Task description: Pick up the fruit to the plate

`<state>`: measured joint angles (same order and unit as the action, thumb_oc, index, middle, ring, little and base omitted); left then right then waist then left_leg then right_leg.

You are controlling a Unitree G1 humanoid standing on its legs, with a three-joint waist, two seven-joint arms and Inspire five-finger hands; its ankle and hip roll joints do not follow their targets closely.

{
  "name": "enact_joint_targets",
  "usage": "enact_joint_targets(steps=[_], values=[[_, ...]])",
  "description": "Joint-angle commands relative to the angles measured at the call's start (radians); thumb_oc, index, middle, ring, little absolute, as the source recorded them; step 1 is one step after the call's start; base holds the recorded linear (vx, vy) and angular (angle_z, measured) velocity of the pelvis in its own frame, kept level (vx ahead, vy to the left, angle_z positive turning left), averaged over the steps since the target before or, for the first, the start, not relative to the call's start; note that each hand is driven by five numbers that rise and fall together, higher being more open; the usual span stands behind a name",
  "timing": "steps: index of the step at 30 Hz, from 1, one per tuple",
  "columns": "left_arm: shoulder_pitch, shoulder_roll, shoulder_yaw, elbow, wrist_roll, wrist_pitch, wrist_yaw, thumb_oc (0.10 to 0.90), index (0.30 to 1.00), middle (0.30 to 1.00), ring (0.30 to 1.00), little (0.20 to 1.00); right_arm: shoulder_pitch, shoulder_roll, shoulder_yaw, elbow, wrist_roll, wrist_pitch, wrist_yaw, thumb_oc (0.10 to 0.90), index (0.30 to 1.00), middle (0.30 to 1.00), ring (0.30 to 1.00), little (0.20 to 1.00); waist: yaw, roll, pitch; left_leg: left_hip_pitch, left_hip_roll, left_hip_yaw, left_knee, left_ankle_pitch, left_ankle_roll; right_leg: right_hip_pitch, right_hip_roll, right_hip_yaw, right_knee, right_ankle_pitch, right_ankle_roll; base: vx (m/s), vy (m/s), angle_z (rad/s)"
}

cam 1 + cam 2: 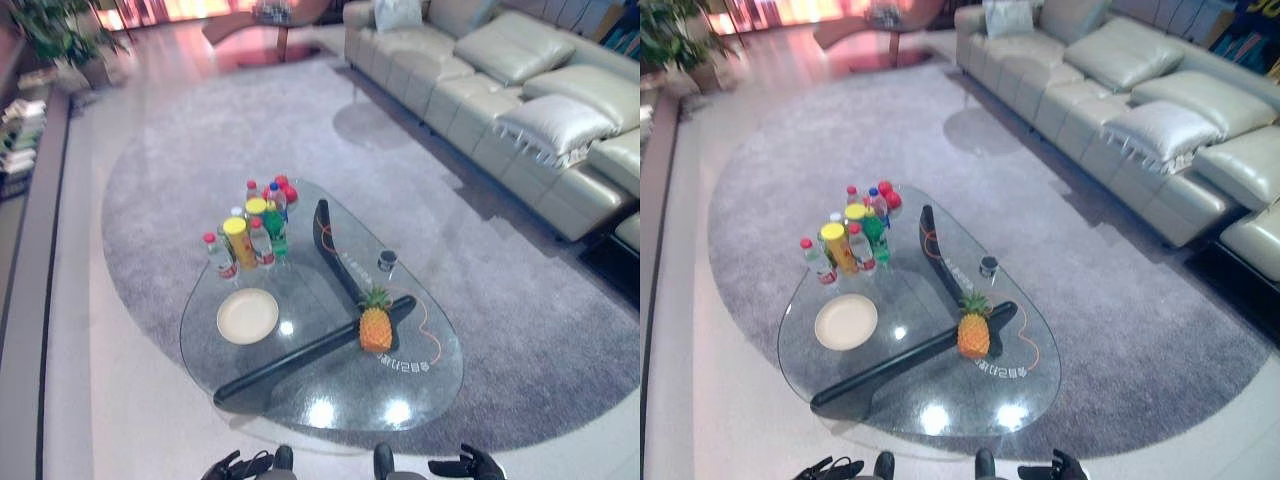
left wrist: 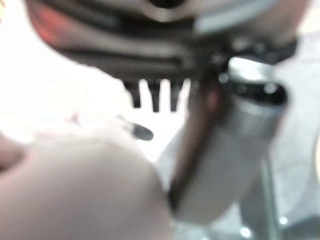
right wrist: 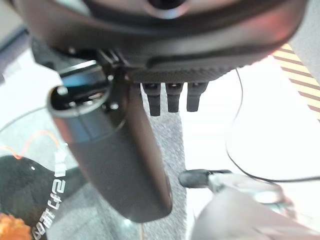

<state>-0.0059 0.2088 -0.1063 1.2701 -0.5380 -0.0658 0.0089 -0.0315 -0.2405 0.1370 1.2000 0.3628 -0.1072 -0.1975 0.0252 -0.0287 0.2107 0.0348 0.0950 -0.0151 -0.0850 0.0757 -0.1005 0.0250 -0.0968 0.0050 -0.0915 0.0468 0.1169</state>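
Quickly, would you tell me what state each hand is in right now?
Left hand: open, fingers relaxed, holding nothing, low before the glass table.
Right hand: open, holding nothing; the pineapple stands untouched on the table.

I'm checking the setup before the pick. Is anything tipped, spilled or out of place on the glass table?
Nothing stands out. The pineapple stands upright, the plate lies flat and empty, and the bottles are upright in a cluster.

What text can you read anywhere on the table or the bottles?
White print on the glass table beside the pineapple: there, but too small to read.
Labels on the bottles: too blurred to read.
Plate: no text.
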Motion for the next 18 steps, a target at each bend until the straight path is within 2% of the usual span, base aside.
enact_joint_targets(steps=[1, 7, 10, 18], values=[[-0.047, 0.012, -0.04, 0.008, -0.014, -0.025, 0.001, 0.8, 0.9, 0.9, 0.9, 0.9, -0.09, -0.058, -0.021, -0.156, 0.079, -0.076, -0.069, 0.8, 0.9, 0.9, 0.9, 0.9, 0.024, -0.024, 0.083, -0.039, -0.113, -0.018, 0.089, -0.117, 0.075, -0.044, 0.05, -0.018, 0.07, 0.002, -0.025, -0.02, -0.02, 0.05], [-0.021, 0.025, -0.045, -0.026, -0.024, -0.053, 0.0, 0.8, 0.9, 0.9, 0.9, 0.9, -0.084, -0.086, -0.014, -0.403, 0.113, -0.079, -0.141, 0.8, 0.9, 0.9, 0.9, 0.9, 0.026, -0.025, 0.124, -0.086, -0.131, -0.039, 0.141, -0.127, 0.081, -0.07, 0.054, -0.023, 0.099, -0.007, -0.031, 0.0, -0.002, 0.03], [-0.021, 0.035, -0.054, -0.049, -0.035, -0.046, 0.0, 0.8, 0.9, 0.9, 0.9, 0.9, -0.093, -0.11, -0.012, -0.51, 0.117, -0.1, -0.175, 0.8, 0.9, 0.9, 0.9, 0.9, 0.027, -0.023, 0.146, -0.118, -0.139, -0.047, 0.163, -0.13, 0.086, -0.095, 0.054, -0.026, 0.117, -0.013, -0.031, -0.01, 0.019, 0.15], [-0.029, 0.043, -0.073, -0.077, -0.075, -0.068, -0.003, 0.8, 0.9, 0.9, 0.9, 0.9, -0.163, -0.174, -0.034, -0.674, 0.121, -0.125, -0.223, 0.8, 0.9, 0.9, 0.9, 0.9, 0.038, -0.017, 0.202, -0.209, -0.152, -0.058, 0.232, -0.138, 0.093, -0.162, 0.048, -0.038, 0.155, -0.018, -0.033, -0.04, 0.03, 0.06]])
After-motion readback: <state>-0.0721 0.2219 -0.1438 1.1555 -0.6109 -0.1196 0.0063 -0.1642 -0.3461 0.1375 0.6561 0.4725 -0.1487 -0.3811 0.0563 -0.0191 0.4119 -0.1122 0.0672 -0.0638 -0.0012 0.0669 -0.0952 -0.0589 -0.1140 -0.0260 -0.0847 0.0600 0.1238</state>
